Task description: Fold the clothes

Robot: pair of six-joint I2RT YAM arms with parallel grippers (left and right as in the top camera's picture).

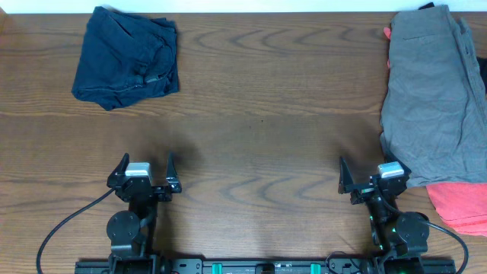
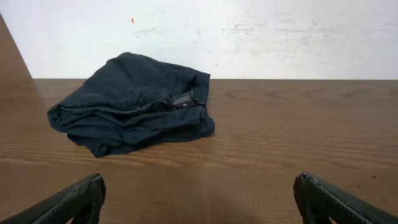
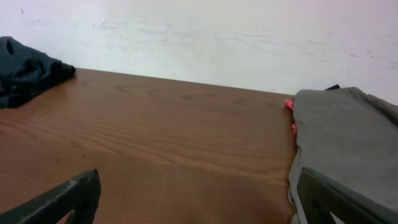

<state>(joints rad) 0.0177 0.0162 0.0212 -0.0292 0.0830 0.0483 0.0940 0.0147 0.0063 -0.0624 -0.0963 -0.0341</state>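
The grey-khaki shorts (image 1: 430,91) lie spread along the table's right edge, on top of a red garment (image 1: 460,204) that shows at the front right and far edge. They also show at the right of the right wrist view (image 3: 348,143). The dark navy shorts (image 1: 128,55) lie crumpled at the far left, also seen in the left wrist view (image 2: 134,102). A bit of black garment (image 1: 426,7) peeks out at the far right. My left gripper (image 1: 144,171) is open and empty near the front. My right gripper (image 1: 373,176) is open and empty, its right finger beside the grey shorts' edge.
The wooden table (image 1: 259,129) lies bare between the two piles. A pale wall (image 2: 249,31) stands behind the table's far edge.
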